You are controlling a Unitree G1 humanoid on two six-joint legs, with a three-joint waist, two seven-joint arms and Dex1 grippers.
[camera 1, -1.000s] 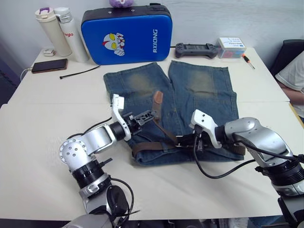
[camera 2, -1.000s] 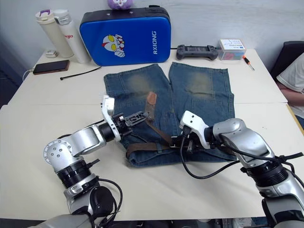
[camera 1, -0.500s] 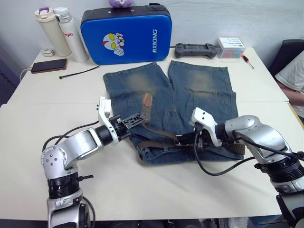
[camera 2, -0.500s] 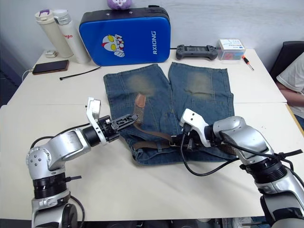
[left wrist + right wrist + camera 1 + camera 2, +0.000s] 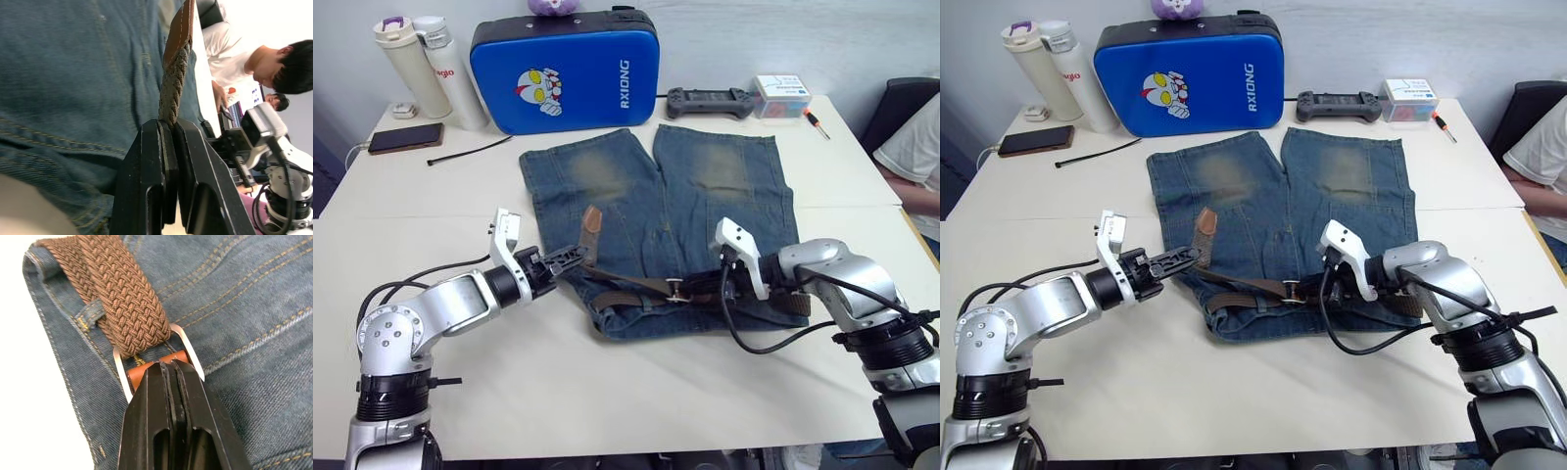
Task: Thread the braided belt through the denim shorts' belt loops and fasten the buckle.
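The denim shorts lie flat on the table, waistband towards me. The braided belt runs along the waistband and passes under a belt loop, then through the silver buckle. My right gripper is shut on the tan leather tab just behind the buckle. My left gripper is shut on the belt's free end by the left leg. The strap's leather tip sticks up beyond the left fingers. Between the two grippers the belt looks stretched.
Along the far edge stand a blue padded case, two bottles, a phone, a black cable tie, a gamepad, a small box and a screwdriver. A person sits at the right.
My left gripper has drawn the belt's free end to the left and nearer me, pulling more strap through the buckle. The right gripper has stayed at the buckle.
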